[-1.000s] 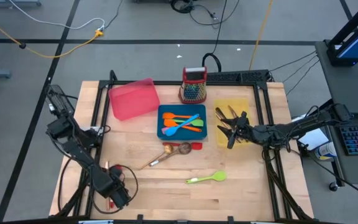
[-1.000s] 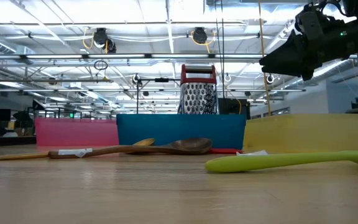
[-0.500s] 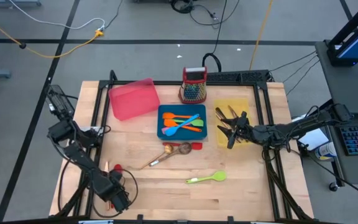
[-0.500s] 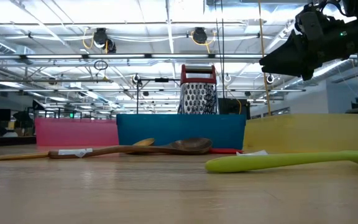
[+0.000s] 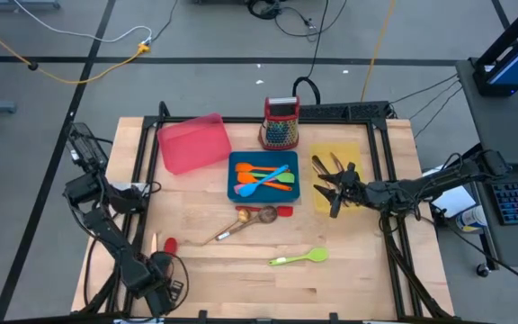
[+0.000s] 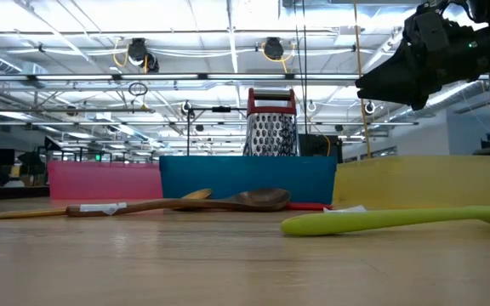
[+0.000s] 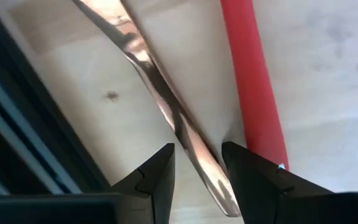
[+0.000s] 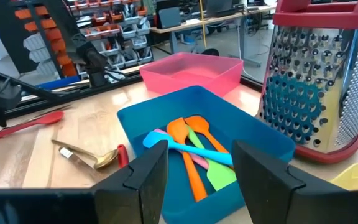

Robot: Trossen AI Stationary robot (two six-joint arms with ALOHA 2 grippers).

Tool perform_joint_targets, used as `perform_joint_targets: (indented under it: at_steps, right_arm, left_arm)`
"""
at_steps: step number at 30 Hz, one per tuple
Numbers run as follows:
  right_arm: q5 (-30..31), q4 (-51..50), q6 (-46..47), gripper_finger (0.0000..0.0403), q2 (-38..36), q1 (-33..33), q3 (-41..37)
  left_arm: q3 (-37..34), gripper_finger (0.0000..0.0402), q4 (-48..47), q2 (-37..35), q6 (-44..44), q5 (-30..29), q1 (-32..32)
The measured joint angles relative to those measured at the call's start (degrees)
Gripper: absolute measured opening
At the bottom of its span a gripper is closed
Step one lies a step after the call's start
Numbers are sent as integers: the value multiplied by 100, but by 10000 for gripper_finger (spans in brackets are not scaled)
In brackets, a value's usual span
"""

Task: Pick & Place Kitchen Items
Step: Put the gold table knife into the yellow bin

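My left gripper (image 5: 158, 268) hangs open at the table's near left corner, pointing steeply down. A copper-toned utensil handle (image 7: 160, 93) runs between its two fingers, which stand on either side of it. A red spatula (image 5: 169, 245) lies beside it, its handle (image 7: 253, 93) just outside one finger. My right gripper (image 5: 331, 191) is open and level above the yellow tray (image 5: 338, 151), which holds dark cutlery. The blue tray (image 5: 236, 160) holds orange, blue, pink and green utensils (image 8: 194, 152). A green spoon (image 5: 300, 257) and a brown spoon (image 5: 250, 219) lie flat on the table.
A pink tray (image 5: 192, 142) sits at the far left. A red-topped steel grater (image 5: 281, 123) stands behind the blue tray. A small red piece (image 5: 283, 211) lies by the brown spoon. Bare wood stretches along the near edge, right of my left gripper.
My left arm has swung a little toward the table's near edge and sunk slightly, its gripper tipping steeper downward. The red spatula's head and the copper-toned piece beside it now show clear of the arm. Nothing on the table has moved.
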Motion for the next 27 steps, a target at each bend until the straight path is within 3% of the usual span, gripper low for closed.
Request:
perform_joint_targets:
  at_steps: [4,14,22,27]
  right_arm:
    - [11,2,1,171,0,0,0]
    - [11,6,1,171,0,0,0]
    - [11,40,3,171,0,0,0]
    - [11,172,1,171,0,0,0]
  left_arm:
    - [2,136,95,4,-125,-212,-99]
    - [7,48,129,4,-204,-680,-230]
    - [11,60,-207,4,-164,-624,-45]
    - [13,45,-395,4,-165,-637,90]
